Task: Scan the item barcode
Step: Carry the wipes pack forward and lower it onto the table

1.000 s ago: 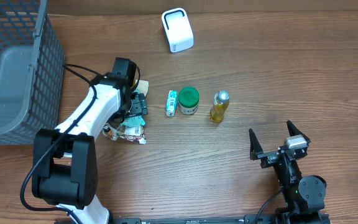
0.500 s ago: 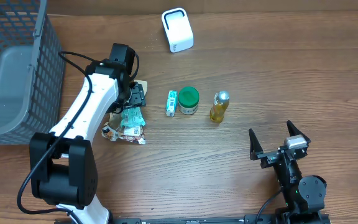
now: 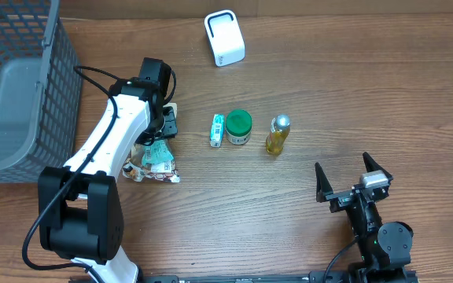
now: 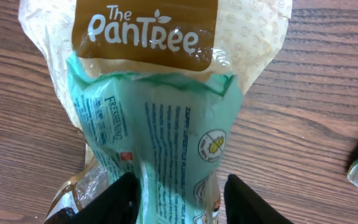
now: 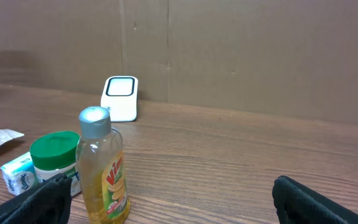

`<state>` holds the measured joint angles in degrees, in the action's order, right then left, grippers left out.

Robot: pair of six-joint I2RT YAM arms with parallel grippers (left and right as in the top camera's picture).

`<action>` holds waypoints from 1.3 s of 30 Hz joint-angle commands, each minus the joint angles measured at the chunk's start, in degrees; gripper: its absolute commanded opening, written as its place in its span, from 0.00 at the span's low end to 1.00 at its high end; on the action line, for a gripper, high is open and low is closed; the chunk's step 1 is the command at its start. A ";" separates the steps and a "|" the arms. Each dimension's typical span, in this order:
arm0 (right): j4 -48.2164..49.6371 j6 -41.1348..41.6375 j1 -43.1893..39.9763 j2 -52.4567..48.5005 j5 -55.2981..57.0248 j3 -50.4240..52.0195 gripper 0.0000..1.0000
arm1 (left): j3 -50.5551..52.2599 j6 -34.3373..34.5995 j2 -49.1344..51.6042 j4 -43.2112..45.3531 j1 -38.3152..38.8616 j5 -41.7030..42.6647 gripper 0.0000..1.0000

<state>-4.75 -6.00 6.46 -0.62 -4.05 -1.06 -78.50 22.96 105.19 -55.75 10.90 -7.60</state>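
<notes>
The item is a beige "The PanTree" bag point(image 4: 166, 112) with a mint-green printed panel on its outside, lying on the wooden table left of centre point(image 3: 154, 161). My left gripper point(image 4: 179, 200) reaches down over it point(image 3: 162, 134). Its two black fingers point(image 4: 120, 199) are on either side of the bag's middle. The white barcode scanner point(image 3: 225, 38) stands at the table's far edge, also in the right wrist view point(image 5: 120, 98). My right gripper point(image 3: 354, 185) rests open near the front right, nothing between its fingers point(image 5: 179, 202).
A small green-white pack point(image 3: 218, 130), a green-lidded jar point(image 3: 238, 127) and a yellow liquid bottle point(image 3: 277, 134) stand in a row mid-table. A grey wire basket point(image 3: 22, 86) fills the far left. A cardboard wall backs the table.
The left gripper's fingers have narrowed onto the bag, and the bag has shifted slightly left and toward the front. The right arm has stayed still.
</notes>
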 commanded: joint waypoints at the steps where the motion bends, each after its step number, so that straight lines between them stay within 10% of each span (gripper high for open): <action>1: 0.17 -0.07 -0.15 0.44 0.31 0.59 1.00 | 0.50 -0.26 -0.28 -0.20 0.33 -1.14 0.46; 21: 0.17 -0.07 -0.15 0.44 0.31 0.59 1.00 | 8.33 0.24 -0.28 4.28 0.39 -0.28 0.27; 39: 0.17 -0.07 -0.15 0.44 0.31 0.59 1.00 | -12.63 -1.33 -0.33 -9.05 0.22 2.29 0.61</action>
<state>-4.73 -6.00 6.46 -0.62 -4.05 -1.06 -84.25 22.31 104.92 -61.45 11.05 -5.28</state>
